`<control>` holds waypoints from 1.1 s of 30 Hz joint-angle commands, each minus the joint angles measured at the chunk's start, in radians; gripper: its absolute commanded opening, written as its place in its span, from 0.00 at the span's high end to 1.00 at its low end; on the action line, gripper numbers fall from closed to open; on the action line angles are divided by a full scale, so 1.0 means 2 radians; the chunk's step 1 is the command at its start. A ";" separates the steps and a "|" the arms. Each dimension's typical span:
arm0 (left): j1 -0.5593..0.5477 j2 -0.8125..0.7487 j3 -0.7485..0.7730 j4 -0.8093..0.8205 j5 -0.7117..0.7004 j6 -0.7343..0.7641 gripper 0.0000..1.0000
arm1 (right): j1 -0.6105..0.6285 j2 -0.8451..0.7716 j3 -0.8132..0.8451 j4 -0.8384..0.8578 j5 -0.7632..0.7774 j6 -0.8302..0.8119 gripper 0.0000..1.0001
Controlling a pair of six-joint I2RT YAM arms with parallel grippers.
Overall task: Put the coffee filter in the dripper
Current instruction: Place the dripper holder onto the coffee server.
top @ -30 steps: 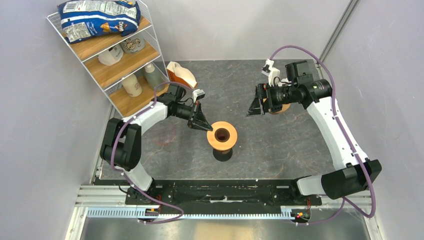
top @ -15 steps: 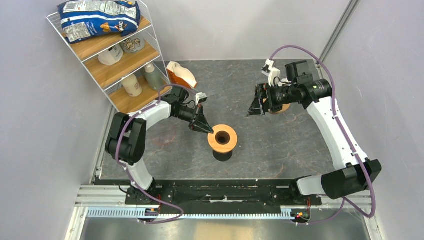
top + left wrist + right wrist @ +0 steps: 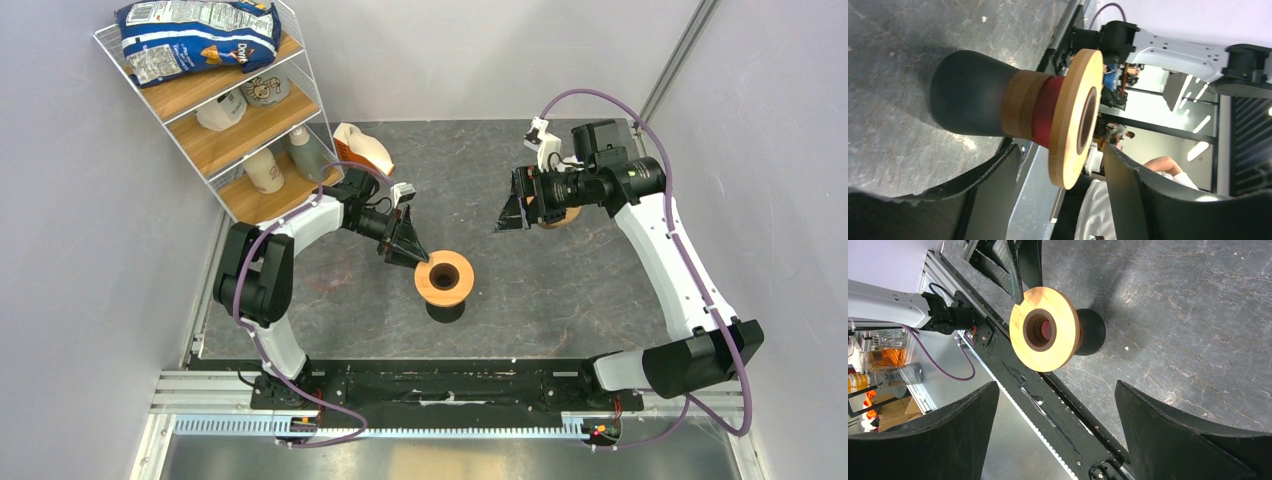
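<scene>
Left gripper (image 3: 416, 256) part open, empty, beside the centre wooden ring (image 3: 445, 277); right gripper (image 3: 503, 218) wide open, empty. Dripper (image 3: 562, 216) is likely the piece half hidden right of centre. No loose filter seen, only the packet (image 3: 362, 148) at upper left. Filter judged light and limp: pinch the seam edge.

Your right gripper (image 3: 1055, 390) shows its two dark fingers spread wide at the lower corners, with nothing between them. Upper left of centre, a wooden ring (image 3: 1063, 345) sits on a black base (image 3: 1093, 332), and red shows down its hole. The left gripper (image 3: 1029, 290) is just beside the ring's upper edge, over the grey table (image 3: 1173, 315).
</scene>
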 commanded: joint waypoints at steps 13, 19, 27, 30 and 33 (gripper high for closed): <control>0.010 -0.084 -0.005 -0.135 -0.081 0.116 0.36 | 0.055 0.010 -0.001 -0.010 0.021 -0.046 0.07; -0.016 -0.078 -0.017 -0.116 -0.067 0.096 0.47 | 0.056 0.011 0.004 -0.013 0.025 -0.052 0.06; -0.030 -0.065 0.001 -0.091 -0.058 0.078 0.60 | 0.056 0.004 0.000 -0.015 0.031 -0.051 0.06; -0.033 -0.060 0.006 -0.089 -0.058 0.078 0.64 | 0.056 0.003 -0.001 -0.015 0.032 -0.051 0.06; -0.037 -0.059 0.007 -0.085 -0.058 0.075 0.66 | 0.056 0.004 -0.001 -0.015 0.034 -0.052 0.06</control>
